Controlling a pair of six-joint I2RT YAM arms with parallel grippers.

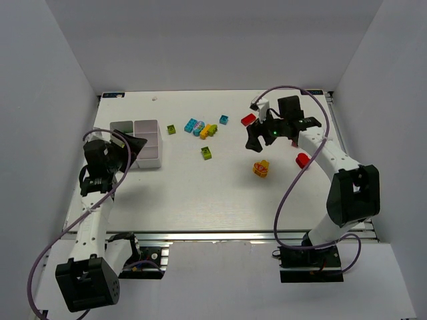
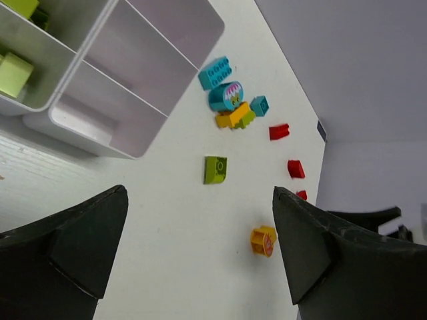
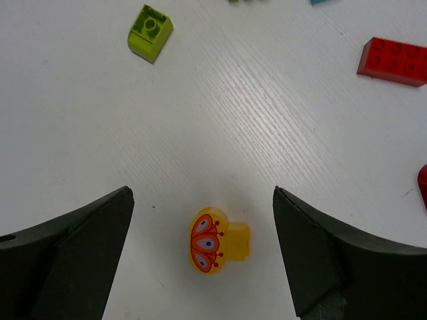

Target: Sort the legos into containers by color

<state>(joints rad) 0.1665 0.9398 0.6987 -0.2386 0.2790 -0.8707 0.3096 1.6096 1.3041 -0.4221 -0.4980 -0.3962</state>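
The white table (image 1: 200,200) fills the middle of the top view, boxed in by pale walls (image 1: 53,100) on the left, right and far sides, with the open room across its lower half between the two arms. The left gripper (image 2: 200,197), spread wide and holding nothing, hangs over the lower left corner of the white tray (image 1: 159,143) at centre left, so from above I can't count every compartment. Its own camera cuts the tray off at the upper left and shows a pale lime brick (image 2: 15,73) inside one cell. The right gripper (image 3: 201,197), also wide apart and empty, hovers upper right of centre and masks the table beneath it. In its wrist view, low between the fingers (image 3: 80,253), sits a yellow-orange rounded brick (image 3: 213,241) printed with a red butterfly-like figure. A lime sloped brick (image 3: 150,31) lies alone mid-table, well apart from the tray. A cluster of cyan, orange and lime bricks (image 1: 200,128) sits toward the far edge, with a flat red brick (image 3: 393,61) to its right. Another red piece (image 3: 422,187) is clipped by the right edge of the frame, its shape unclear.
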